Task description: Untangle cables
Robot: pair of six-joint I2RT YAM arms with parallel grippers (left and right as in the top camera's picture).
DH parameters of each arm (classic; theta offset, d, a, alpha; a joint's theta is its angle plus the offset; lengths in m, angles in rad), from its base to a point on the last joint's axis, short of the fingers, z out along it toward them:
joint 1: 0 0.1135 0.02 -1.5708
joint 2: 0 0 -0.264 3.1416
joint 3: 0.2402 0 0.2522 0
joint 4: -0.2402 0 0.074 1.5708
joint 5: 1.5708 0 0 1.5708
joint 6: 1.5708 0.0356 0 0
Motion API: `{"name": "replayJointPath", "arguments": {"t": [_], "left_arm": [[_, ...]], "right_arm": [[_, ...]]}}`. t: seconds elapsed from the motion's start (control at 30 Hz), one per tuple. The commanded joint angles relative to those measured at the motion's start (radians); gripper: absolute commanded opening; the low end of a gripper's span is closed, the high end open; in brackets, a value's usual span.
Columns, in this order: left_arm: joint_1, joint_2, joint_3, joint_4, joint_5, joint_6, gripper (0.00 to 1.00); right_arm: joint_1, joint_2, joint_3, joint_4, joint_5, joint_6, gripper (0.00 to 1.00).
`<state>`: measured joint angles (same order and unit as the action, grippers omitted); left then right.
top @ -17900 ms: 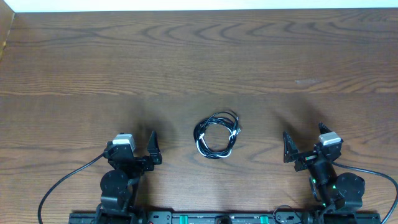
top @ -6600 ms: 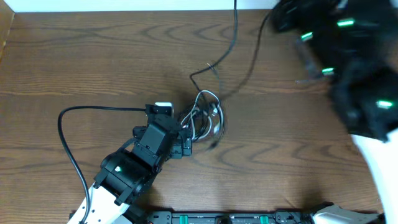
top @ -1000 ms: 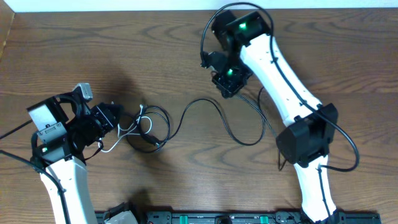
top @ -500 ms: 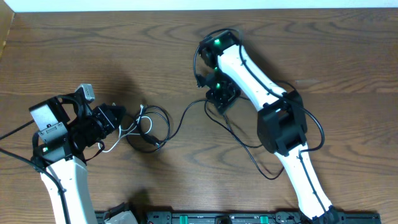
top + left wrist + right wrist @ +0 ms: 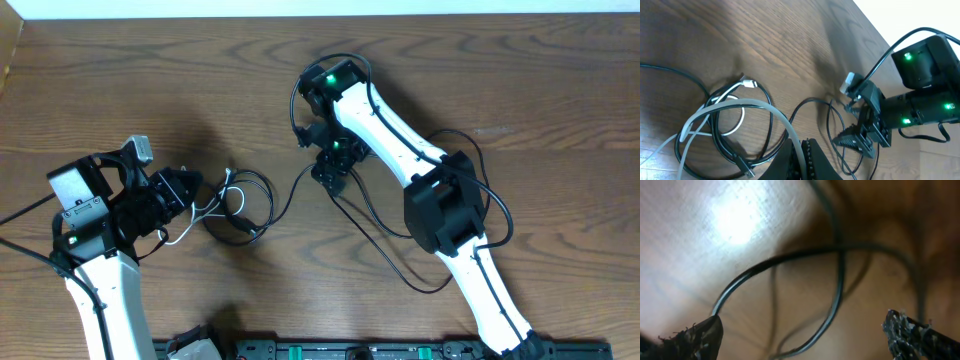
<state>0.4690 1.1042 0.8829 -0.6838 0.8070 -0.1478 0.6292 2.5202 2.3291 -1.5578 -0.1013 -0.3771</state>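
Overhead view: both cables lie on the bench (image 5: 150,80), and their loose coil (image 5: 245,205) serves as the landmark. Just left of the coil, the left gripper (image 5: 195,188) points toward it from the white left arm (image 5: 105,290), which rises from the near edge. Its jaws are pressed together on the white cable (image 5: 755,102), which curves out of the coil. The black cable (image 5: 790,255) leaves the coil to the right and passes under the right gripper (image 5: 330,172). That gripper points down at the bench with jaws spread wide, holding nothing, and the black cable lies between its fingertips. The right arm (image 5: 395,125) bends at a dark elbow further right of the coil, and green lights (image 5: 330,78) glow at its wrist.
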Motion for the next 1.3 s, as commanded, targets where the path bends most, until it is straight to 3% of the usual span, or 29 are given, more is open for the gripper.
{"name": "replayJointPath", "arguments": {"t": [0.0,0.17,0.5,1.07,1.1,1.27], "left_arm": [[-0.004,-0.008,0.004,-0.008,0.016,0.025,0.07],[-0.004,-0.008,0.004,-0.009,0.016,0.04,0.07],[-0.004,-0.008,0.004,-0.012,0.015,0.051,0.07],[-0.004,-0.008,0.004,-0.012,0.015,0.051,0.07],[-0.004,-0.008,0.004,-0.012,0.015,0.051,0.07],[-0.004,-0.008,0.004,-0.012,0.015,0.051,0.07]], "right_arm": [[0.007,0.003,0.006,0.054,0.05,-0.044,0.99],[0.008,0.004,0.006,0.114,0.037,-0.043,0.99],[0.044,0.005,-0.003,0.055,-0.014,-0.045,0.99],[0.034,0.005,-0.287,0.24,0.069,-0.042,0.99],[0.034,0.005,-0.306,0.254,0.069,-0.043,0.94],[0.046,0.005,-0.343,0.261,0.069,-0.004,0.34]]}}
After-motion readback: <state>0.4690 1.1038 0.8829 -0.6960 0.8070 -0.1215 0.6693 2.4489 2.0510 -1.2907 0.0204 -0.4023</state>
